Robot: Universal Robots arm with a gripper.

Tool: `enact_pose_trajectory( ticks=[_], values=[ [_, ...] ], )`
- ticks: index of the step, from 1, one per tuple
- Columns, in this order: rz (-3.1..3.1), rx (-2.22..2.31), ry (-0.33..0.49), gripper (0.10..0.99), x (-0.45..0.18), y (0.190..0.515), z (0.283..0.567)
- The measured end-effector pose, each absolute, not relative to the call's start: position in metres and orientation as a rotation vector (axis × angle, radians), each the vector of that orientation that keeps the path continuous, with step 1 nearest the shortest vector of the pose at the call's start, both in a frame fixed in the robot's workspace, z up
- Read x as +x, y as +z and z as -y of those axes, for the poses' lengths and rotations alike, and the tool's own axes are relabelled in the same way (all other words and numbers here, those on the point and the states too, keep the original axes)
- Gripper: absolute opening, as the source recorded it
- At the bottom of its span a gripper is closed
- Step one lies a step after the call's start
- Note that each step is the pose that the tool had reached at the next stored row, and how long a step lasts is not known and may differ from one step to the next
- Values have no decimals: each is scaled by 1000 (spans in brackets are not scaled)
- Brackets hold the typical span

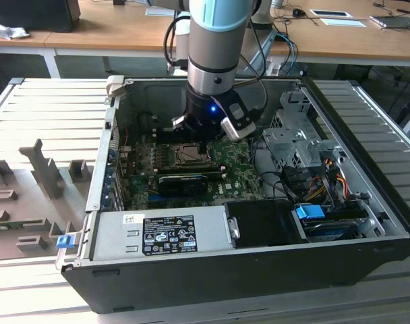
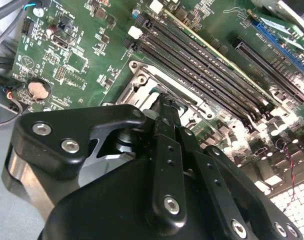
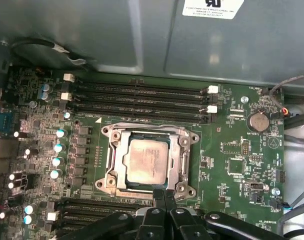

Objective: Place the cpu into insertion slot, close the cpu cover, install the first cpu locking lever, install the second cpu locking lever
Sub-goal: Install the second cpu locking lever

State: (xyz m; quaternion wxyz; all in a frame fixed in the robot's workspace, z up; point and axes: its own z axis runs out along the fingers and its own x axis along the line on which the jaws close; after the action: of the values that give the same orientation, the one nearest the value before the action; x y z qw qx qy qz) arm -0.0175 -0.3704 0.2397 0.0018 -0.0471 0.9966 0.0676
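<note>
In the first wrist view the cpu (image 3: 148, 160) lies flat in the insertion slot (image 3: 176, 176), its dull silver-grey top showing through the square window of the cpu cover (image 3: 117, 162), which appears to be folded down over it. The end effector (image 3: 165, 196) hangs at six o'clock from the chip, its black fingers (image 3: 158, 196) pressed together with nothing visible between them, their tips at the socket's edge. Whether they touch the frame or a locking lever cannot be told.

In the exterior view the arm reaches straight down into the open computer case (image 1: 367, 260), and the end effector (image 1: 201, 145) sits just over the socket on the green motherboard (image 1: 235, 182).

The chip is judged light, rigid and smooth, fragile on its tan contact side, and best taken by opposite edges. The cover is thin stamped metal, stiff but springy, best pushed at its free edge rather than across the window. Four long black memory slots (image 3: 142, 97) run at twelve o'clock from the socket, and a round coin battery (image 3: 258, 121) sits at about two o'clock.
</note>
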Motion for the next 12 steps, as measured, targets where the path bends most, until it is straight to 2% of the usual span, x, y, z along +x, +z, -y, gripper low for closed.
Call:
enact_pose_trajectory(
  ticks=[12],
  values=[
    [-3127, -165, 212, 106, -21, 239, 377]
  ],
)
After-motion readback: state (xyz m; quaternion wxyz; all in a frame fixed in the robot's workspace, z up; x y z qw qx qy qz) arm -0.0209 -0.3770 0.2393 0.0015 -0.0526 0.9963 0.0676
